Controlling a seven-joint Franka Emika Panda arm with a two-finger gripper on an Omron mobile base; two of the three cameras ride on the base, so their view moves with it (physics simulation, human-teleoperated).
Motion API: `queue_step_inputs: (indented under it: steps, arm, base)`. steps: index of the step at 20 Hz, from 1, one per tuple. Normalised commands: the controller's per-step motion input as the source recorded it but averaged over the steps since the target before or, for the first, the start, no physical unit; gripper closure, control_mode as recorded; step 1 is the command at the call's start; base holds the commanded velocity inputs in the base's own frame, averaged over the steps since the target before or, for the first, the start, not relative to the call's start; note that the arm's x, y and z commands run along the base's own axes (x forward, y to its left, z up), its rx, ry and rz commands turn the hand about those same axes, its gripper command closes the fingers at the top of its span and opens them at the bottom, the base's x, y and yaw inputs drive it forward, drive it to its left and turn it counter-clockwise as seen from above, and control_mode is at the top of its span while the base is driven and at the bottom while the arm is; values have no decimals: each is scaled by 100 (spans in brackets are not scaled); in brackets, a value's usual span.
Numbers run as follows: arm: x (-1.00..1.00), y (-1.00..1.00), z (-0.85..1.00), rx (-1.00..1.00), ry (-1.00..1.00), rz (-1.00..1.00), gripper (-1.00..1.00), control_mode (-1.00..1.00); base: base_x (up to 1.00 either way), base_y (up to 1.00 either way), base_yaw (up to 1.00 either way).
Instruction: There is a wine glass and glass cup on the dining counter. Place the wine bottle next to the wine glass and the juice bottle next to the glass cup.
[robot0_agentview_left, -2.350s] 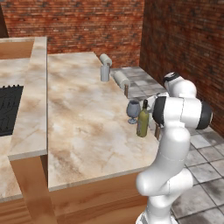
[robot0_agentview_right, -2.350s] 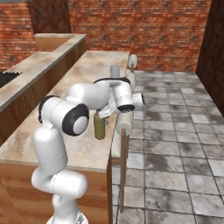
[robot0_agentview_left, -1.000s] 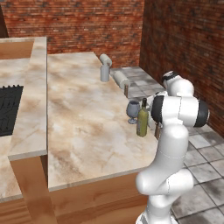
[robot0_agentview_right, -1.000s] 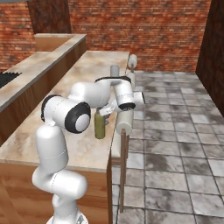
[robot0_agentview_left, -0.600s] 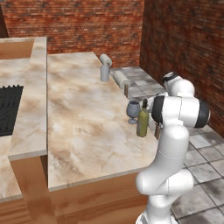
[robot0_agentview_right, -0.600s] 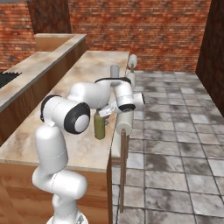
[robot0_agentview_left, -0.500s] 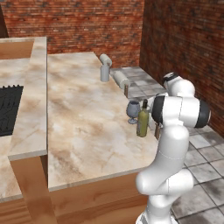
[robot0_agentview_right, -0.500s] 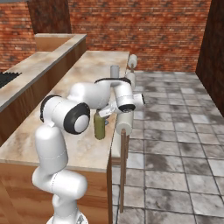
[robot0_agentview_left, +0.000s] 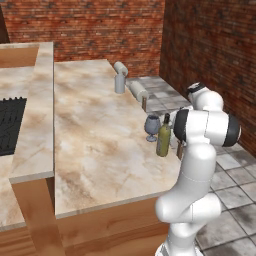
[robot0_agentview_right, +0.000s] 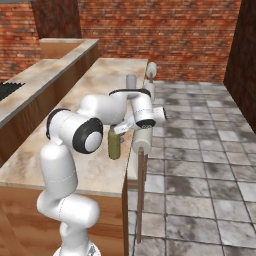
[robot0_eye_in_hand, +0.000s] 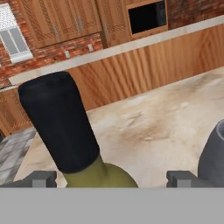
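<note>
Olive-green glass with a narrow dark neck, the wine bottle (robot0_agentview_left: 163, 139) stands upright on the dining counter (robot0_agentview_left: 100, 145) just beside the wine glass (robot0_agentview_left: 152, 127) (dark bluish bowl, round foot). The gripper (robot0_eye_in_hand: 111, 178) straddles its neck, fingers spread apart, not clamping.

obstacles: wine bottle (robot0_agentview_left: 163, 138) beside wine glass (robot0_agentview_left: 151, 125) | counter (robot0_agentview_left: 95, 135) leftward – open

Red brick walls (robot0_agentview_left: 100, 25) all round, grey stone floor tiles (robot0_agentview_right: 200, 165), wooden cabinets (robot0_eye_in_hand: 65, 19) beyond.
</note>
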Motion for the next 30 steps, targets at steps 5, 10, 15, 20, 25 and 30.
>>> queue_step_inputs:
  steps: [5,10,15,20,25,30]
  arm:
    - [2,-13,-2,0,0,0,-100,-100]
    - [0,-10,0,0,0,0,-100,-100]
    - [0,-4,-2,0,0,0,-100,-100]
    - [0,0,-3,0,0,0,-100,-100]
    - [0,0,-3,0,0,0,-100,-100]
    - [0,0,-1,0,0,0,-100,-100]
  base:
    - [0,0,0]
    - [0,0,0]
    - [0,0,0]
    - [0,0,0]
    - [0,0,0]
    - [0,0,0]
